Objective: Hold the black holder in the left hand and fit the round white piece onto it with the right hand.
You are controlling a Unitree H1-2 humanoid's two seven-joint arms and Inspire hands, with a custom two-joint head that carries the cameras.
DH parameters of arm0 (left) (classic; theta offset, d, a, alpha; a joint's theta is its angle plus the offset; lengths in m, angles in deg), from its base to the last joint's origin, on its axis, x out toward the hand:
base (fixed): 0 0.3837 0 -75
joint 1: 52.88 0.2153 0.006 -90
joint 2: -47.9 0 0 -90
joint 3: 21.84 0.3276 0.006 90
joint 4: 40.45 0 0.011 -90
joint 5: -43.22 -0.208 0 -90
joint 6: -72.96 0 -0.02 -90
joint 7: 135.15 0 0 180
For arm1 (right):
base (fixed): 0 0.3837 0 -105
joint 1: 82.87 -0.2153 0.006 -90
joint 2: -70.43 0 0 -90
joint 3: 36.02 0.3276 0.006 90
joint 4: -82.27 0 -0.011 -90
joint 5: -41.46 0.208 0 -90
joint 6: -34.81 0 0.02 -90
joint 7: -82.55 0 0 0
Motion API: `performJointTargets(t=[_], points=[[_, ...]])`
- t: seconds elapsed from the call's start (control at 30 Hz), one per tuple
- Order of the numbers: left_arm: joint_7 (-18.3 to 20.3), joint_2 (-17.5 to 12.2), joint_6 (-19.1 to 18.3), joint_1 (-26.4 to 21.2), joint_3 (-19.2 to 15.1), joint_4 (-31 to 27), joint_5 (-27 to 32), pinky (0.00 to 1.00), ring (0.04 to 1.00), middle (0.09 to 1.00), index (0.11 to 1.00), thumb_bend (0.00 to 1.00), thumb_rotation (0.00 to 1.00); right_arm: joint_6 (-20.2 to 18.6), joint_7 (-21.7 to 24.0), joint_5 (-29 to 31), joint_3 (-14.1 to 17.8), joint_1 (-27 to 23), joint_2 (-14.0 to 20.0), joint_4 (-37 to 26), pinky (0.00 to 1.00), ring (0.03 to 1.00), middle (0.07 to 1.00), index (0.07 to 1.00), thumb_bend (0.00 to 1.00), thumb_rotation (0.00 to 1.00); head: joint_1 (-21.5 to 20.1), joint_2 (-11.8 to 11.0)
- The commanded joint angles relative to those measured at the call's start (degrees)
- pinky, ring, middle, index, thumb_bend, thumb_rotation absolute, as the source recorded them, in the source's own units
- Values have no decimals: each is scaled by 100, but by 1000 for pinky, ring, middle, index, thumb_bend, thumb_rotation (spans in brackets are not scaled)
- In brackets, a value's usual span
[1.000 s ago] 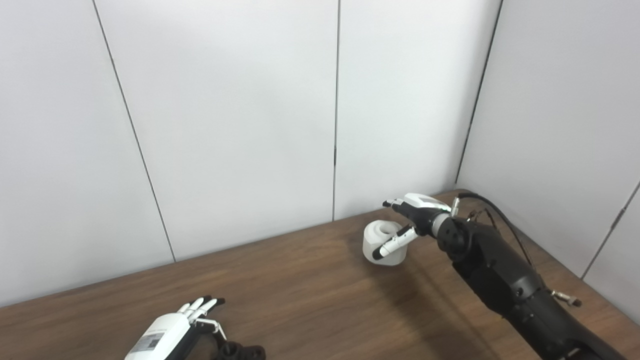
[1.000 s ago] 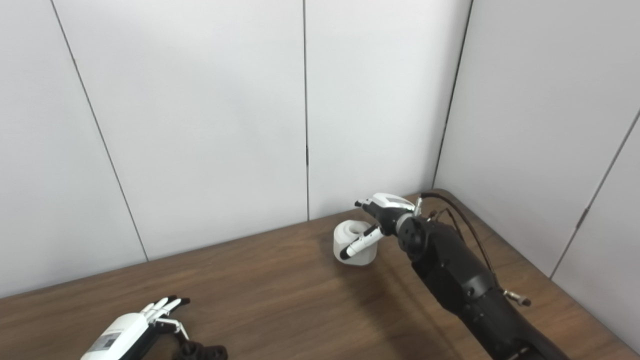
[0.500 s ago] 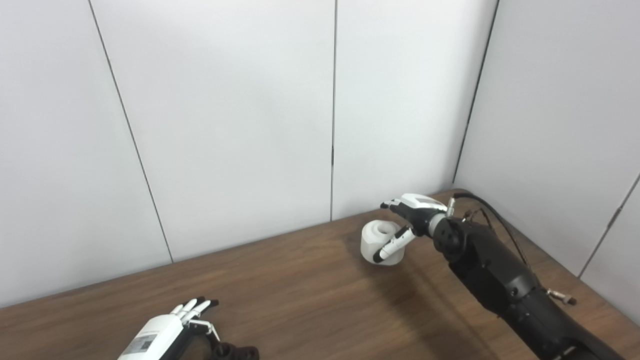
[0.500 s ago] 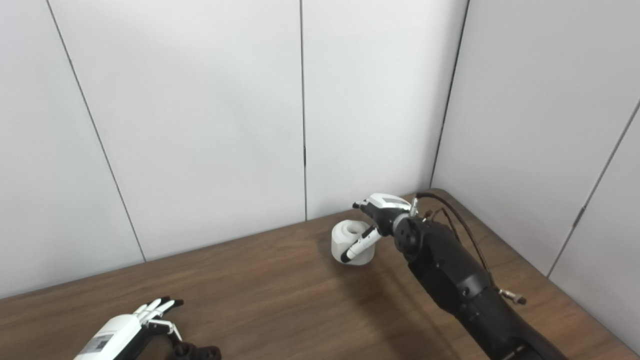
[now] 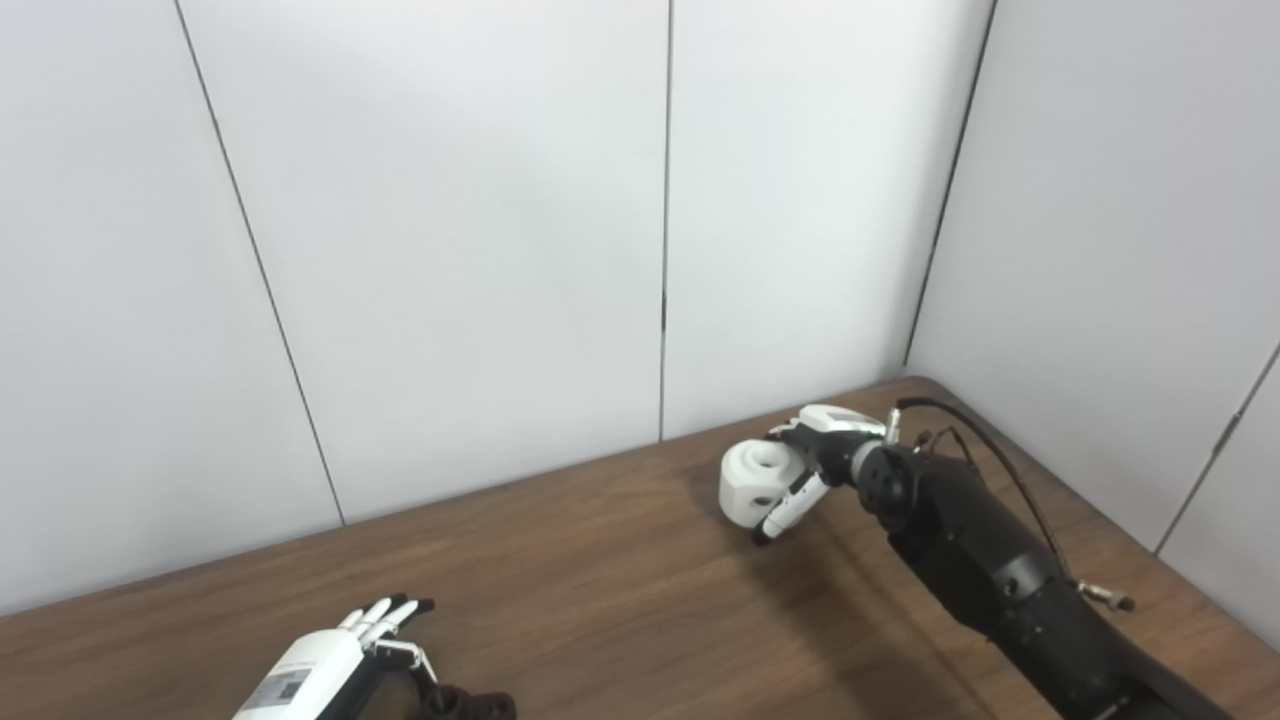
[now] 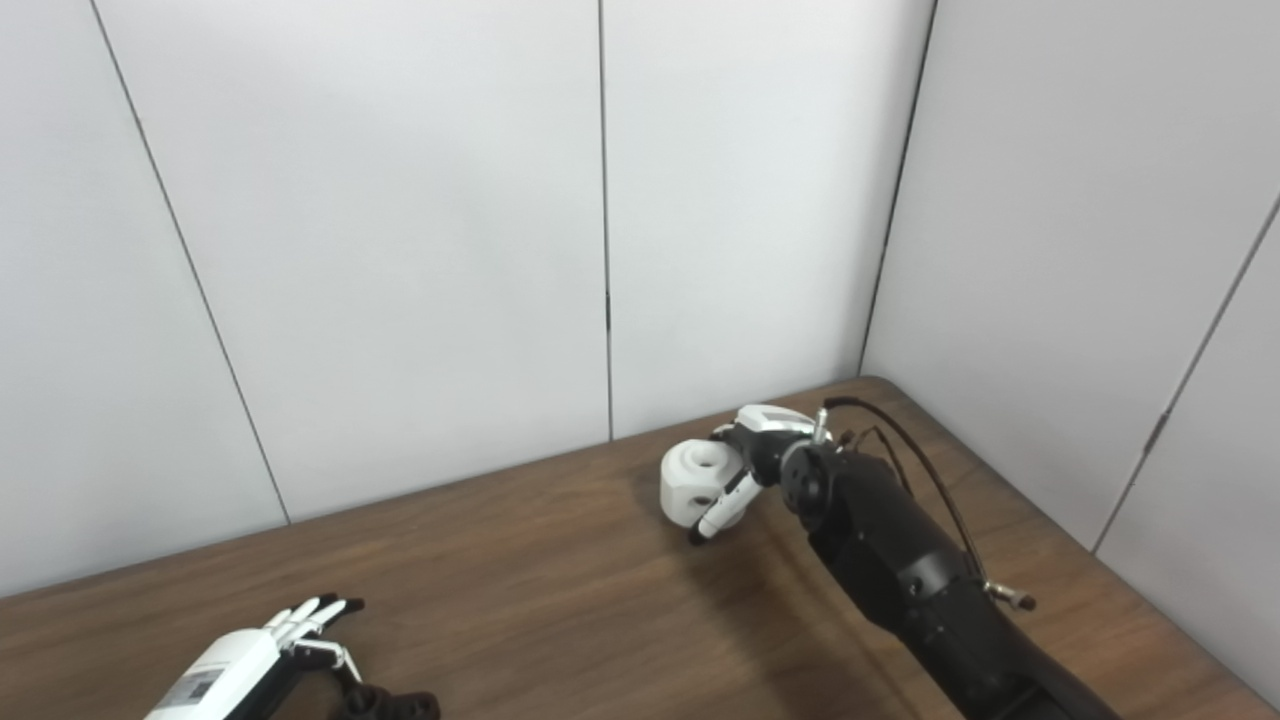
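Observation:
The round white piece (image 5: 750, 478), a chunky ring with a hole in its face, stands upright so the hole faces up, far right on the table. My right hand (image 5: 812, 458) is shut on it, with one finger (image 5: 783, 508) curled under its front. The black holder (image 5: 472, 704) lies at the bottom edge of the picture, mostly cut off. My left hand (image 5: 322, 664) holds the holder by the thumb, other fingers spread and pointing away.
The brown wooden table (image 5: 600, 580) runs to white wall panels at the back and right, close behind the right hand. A black cable (image 5: 985, 440) loops over the right wrist.
The right hand has closed round the white piece, which still stands upright, hole facing up. The left hand has stayed on the holder. The camera shifted slightly.

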Motion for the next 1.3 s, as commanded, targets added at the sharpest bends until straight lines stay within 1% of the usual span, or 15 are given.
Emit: performJointTargets(t=[0.0, 0.1, 0.13, 0.17, 0.2, 0.27, 0.37, 0.5, 0.67, 0.73, 0.83, 0.97, 1.1, 1.2, 1.27], points=[[13, -158, -38, -89, -57, -73, -55, 1000, 1000, 960, 482, 518, 45, 149, -295, -112, -3, -253, 218, -129, 882, 1000, 998, 751, 966, 354, 9, -24], [10, -156, -38, -92, -51, -85, -73, 1000, 1000, 958, 482, 518, 45, 289, -553, -128, -30, -188, 235, -105, 856, 1000, 982, 657, 825, 308, 9, -24], [1, -156, -30, -91, -50, -86, -77, 1000, 1000, 957, 482, 518, 45, 337, -653, -121, -24, -165, 231, -95, 845, 1000, 971, 618, 771, 277, 9, -24], [3, -157, -32, -88, -50, -92, -78, 1000, 1000, 955, 482, 518, 45, 367, -736, -120, -22, -150, 224, -84, 841, 1000, 965, 556, 645, 216, 9, -24], [12, -157, -36, -84, -54, -96, -64, 1000, 1000, 956, 482, 518, 45, 406, -821, -117, -23, -133, 220, -79, 840, 1000, 960, 523, 580, 184, 9, -24], [45, -158, -62, -79, -59, -108, -47, 1000, 1000, 957, 482, 518, 45, 450, -933, -117, -41, -119, 219, -67, 830, 995, 948, 493, 524, 156, 9, -24], [69, -166, -72, -73, -58, -130, -43, 1000, 1000, 958, 482, 518, 45, 518, -1098, -95, -39, -108, 205, -22, 826, 990, 937, 484, 510, 146, 9, -24], [57, -170, -70, -69, -56, -128, -55, 1000, 1000, 959, 482, 518, 46, 551, -1196, -45, -18, -102, 183, 15, 844, 998, 943, 483, 506, 143, 30, -41], [75, -162, -96, -60, -54, -154, -51, 1000, 1000, 961, 482, 518, 46, 617, -1276, -11, -14, -70, 210, 0, 829, 991, 930, 482, 507, 141, 125, 30], [65, -144, -128, -42, -55, -191, -60, 1000, 1000, 959, 482, 518, 46, 655, -1267, 9, -4, -27, 252, -88, 823, 990, 927, 481, 508, 141, 269, 106], [123, -118, -239, -48, -23, -250, -113, 1000, 1000, 968, 483, 518, 46, 698, -1179, 85, 27, 36, 310, -293, 834, 995, 929, 482, 508, 143, 487, 202], [344, -93, -473, -98, 52, -377, -225, 1000, 1000, 989, 483, 519, 47, 747, -1086, 127, 35, 107, 361, -609, 839, 999, 934, 482, 509, 141, 794, 296], [110, 23, -386, -90, 33, -302, -201, 1000, 1000, 969, 482, 519, 47, 694, -812, 137, 29, 165, 391, -1181, 853, 1000, 949, 483, 508, 143, 1134, 394], [3, 101, -403, -111, 47, -209, -245, 1000, 1000, 965, 482, 518, 46, 651, -644, 78, 16, 211, 377, -1551, 867, 1000, 957, 483, 507, 143, 1291, 441], [-72, 134, -387, -124, 60, -156, -289, 1000, 1000, 963, 482, 518, 46, 624, -557, 27, 3, 235, 363, -1728, 857, 1000, 960, 483, 507, 144, 1370, 465]])
